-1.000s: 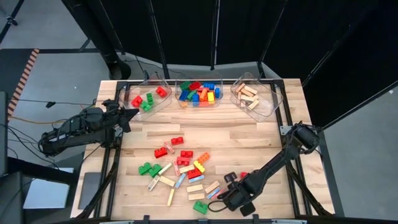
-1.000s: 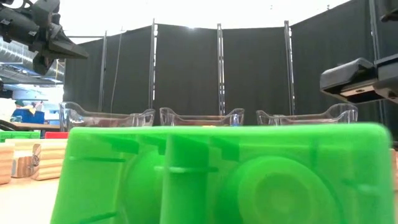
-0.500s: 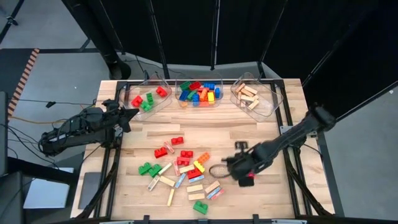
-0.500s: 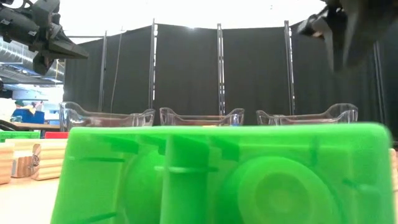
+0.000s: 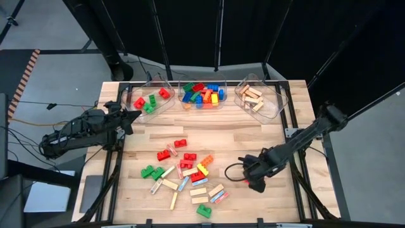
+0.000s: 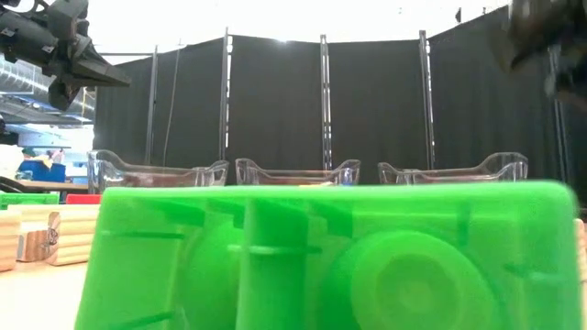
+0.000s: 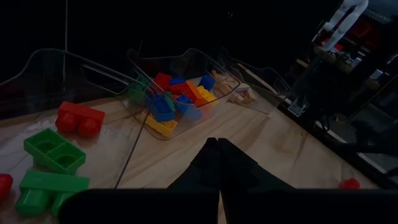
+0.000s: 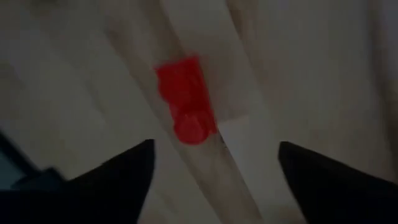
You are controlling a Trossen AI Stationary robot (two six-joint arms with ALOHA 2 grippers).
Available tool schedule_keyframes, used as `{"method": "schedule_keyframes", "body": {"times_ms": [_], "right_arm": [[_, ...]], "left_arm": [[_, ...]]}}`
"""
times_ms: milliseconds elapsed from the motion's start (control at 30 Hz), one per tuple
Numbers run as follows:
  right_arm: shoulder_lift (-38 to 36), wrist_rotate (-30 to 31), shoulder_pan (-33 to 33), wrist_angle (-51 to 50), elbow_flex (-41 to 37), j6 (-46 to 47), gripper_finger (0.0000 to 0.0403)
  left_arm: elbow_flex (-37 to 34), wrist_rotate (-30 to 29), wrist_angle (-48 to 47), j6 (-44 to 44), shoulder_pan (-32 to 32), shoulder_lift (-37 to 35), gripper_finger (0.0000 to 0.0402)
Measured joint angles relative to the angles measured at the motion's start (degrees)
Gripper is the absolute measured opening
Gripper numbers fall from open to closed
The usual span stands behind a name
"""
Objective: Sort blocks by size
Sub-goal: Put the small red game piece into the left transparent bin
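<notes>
The right gripper [image 8: 211, 162] hangs with its two dark fingers spread wide and nothing between them, directly over a small red studded plastic brick [image 8: 185, 109] that lies flat on the pale wooden table [image 8: 323, 74]. In the high view this gripper [image 5: 254, 175] sits at about four o'clock from the table's middle, with the loose pile of coloured plastic bricks and tan wooden bars [image 5: 183, 171] spreading from its nine o'clock side.

The red brick looks light, hard and smooth-sided, so it should slide or twist if pinched off-centre. The best hold is probably across its two long flat sides, low and near the middle, rather than on the rounded studs.

At twelve o'clock stand three clear plastic bins [image 5: 202, 101], already holding sorted blocks.

The left gripper [image 5: 133, 115] waits at about ten o'clock, near the left-hand bin, its jaws pressed together and empty.
</notes>
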Motion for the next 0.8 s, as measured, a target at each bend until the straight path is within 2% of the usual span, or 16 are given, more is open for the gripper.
{"method": "schedule_keyframes", "body": {"times_ms": [67, 133, 300, 467, 533, 600, 733, 800], "right_arm": [[2.24, -2.97, -0.19, 1.90, -1.58, -0.81, 0.0384], [4.51, -3.68, -0.15, 4.87, -2.20, -3.04, 0.0394], [9.81, -1.01, -0.13, 11.14, -2.24, -9.30, 0.0366], [14.68, -0.64, -0.13, 13.96, -1.97, -10.97, 0.0342], [15.93, -1.12, -0.20, 13.38, -1.83, -11.15, 0.0317], [16.17, -0.13, -0.13, 12.74, -1.89, -11.19, 0.0273], [15.04, 1.93, -0.44, 11.62, -2.12, -11.89, 0.0139], [13.92, 2.24, -1.59, 11.47, -2.24, -12.99, 0.0147]], "left_arm": [[0.00, 0.00, 0.00, 0.00, 0.00, 0.00, 0.0002], [0.00, 0.00, 0.00, 0.00, 0.00, 0.00, 0.0002], [0.00, 0.00, 0.00, 0.01, 0.00, 0.00, 0.0002], [0.00, 0.00, 0.00, 0.00, 0.00, -0.02, 0.0002], [0.00, 0.00, -0.01, 0.00, 0.00, 0.00, 0.0002], [0.00, 0.00, 0.00, 0.00, 0.00, -0.02, 0.0002], [0.00, 0.00, 0.00, 0.00, 0.00, -0.02, 0.0002], [0.00, 0.00, -0.02, 0.00, 0.00, -0.02, 0.0002]]}}
